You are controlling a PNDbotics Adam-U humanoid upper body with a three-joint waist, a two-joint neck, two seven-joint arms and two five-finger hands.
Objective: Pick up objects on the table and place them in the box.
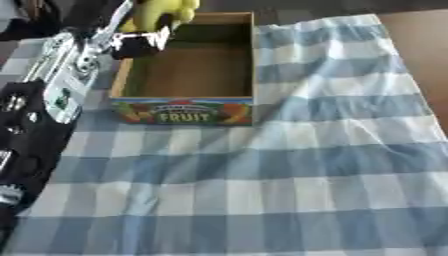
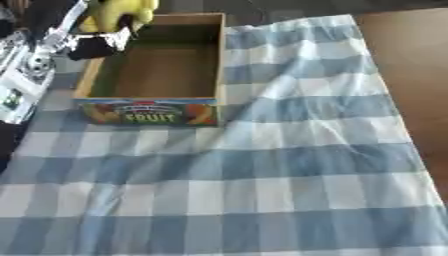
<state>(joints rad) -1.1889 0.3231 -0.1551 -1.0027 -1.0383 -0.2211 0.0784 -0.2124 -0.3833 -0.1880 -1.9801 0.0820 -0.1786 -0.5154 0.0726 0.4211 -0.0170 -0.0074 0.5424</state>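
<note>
Blue-and-white checked cloth is covering the table, whose bare brown top is showing at the right edge. Cardboard box marked FRUIT is sitting open at the cloth's far left, interior bare. Left arm is reaching in from the left side. Left hand is hanging over the box's far left corner, fingers curled around a yellow object. Right hand is out of view.
</note>
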